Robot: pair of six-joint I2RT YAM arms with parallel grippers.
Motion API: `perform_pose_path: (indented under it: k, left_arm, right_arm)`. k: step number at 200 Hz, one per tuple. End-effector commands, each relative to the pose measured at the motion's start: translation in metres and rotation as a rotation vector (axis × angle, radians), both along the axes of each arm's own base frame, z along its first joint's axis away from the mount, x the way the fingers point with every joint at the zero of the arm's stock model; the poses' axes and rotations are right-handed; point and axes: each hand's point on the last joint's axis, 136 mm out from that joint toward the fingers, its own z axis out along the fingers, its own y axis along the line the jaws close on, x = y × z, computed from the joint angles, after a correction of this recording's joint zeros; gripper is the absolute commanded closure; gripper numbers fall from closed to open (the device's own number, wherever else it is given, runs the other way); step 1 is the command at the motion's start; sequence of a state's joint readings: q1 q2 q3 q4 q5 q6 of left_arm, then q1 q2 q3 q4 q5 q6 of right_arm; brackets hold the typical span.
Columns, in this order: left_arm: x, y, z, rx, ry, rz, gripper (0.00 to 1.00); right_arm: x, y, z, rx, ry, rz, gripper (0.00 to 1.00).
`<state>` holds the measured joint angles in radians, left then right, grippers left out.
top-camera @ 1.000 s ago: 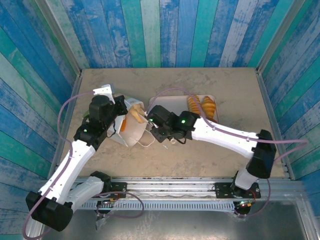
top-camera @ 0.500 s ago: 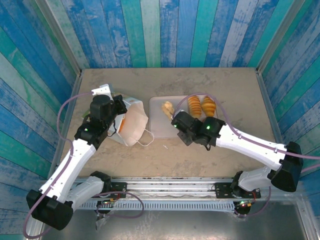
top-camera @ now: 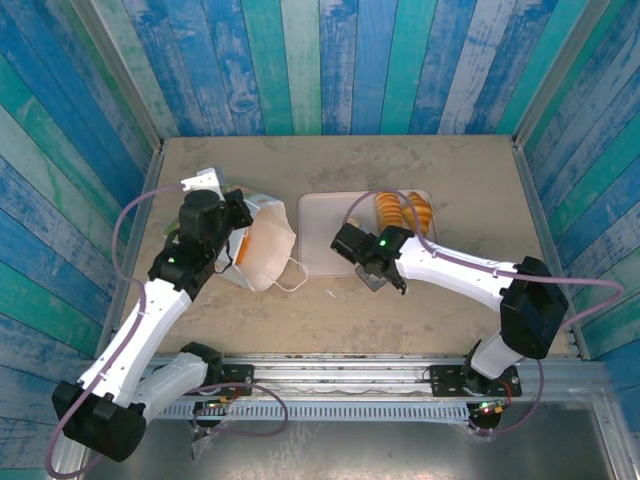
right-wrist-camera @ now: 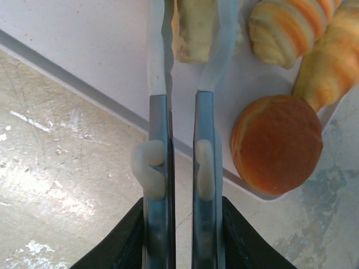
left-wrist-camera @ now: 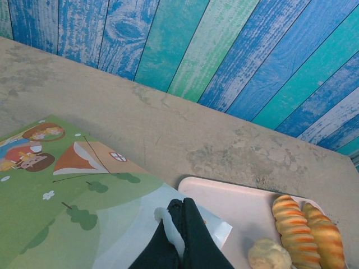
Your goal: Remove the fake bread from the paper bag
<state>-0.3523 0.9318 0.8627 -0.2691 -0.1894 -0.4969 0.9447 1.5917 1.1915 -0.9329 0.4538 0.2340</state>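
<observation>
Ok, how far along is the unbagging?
Done: two croissants and a round bun lie on the tray. In hand: the right tool straddles a pale roll on the tray, grip or release unclear; the left tool pinches an edge of the paper bag. Left: the bag's inside is unclear, so the rest can't be counted.

Bright, even overhead light washed the mottled beige tabletop (top-camera: 430, 170), leaving only faint, soft shadows; pale glare bloomed at eight o'clock in the right wrist view.
</observation>
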Motion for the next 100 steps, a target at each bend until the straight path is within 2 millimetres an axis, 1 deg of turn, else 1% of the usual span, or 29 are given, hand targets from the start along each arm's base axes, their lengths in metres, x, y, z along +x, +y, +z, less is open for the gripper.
perform_pose_path:
  k: [1,19,45,65,84,100]
  left_arm:
    - [-0.003,0.005,0.015,0.008,-0.042,0.012,1.0]
    - [-0.002,0.006,0.016,0.017,-0.047,0.015,1.0]
    - [-0.003,0.005,0.017,0.02,-0.051,0.012,1.0]
    - [-0.004,0.006,0.015,0.019,-0.048,0.012,1.0]
    - [-0.004,0.007,0.014,0.021,-0.049,0.015,1.0]
    - [-0.004,0.007,0.015,0.02,-0.052,0.017,1.0]
  right_arm:
    - [-0.011,0.017,0.004,0.064,0.069,0.041,0.67]
    - [-0.02,0.026,0.002,0.101,0.121,0.062,0.65]
    - [-0.029,0.031,0.005,0.13,0.172,0.074,0.64]
    - [-0.037,0.033,0.012,0.159,0.204,0.087,0.64]
    - [-0.043,0.031,0.017,0.165,0.228,0.099,0.64]
    - [-0.048,0.029,0.017,0.16,0.249,0.111,0.65]
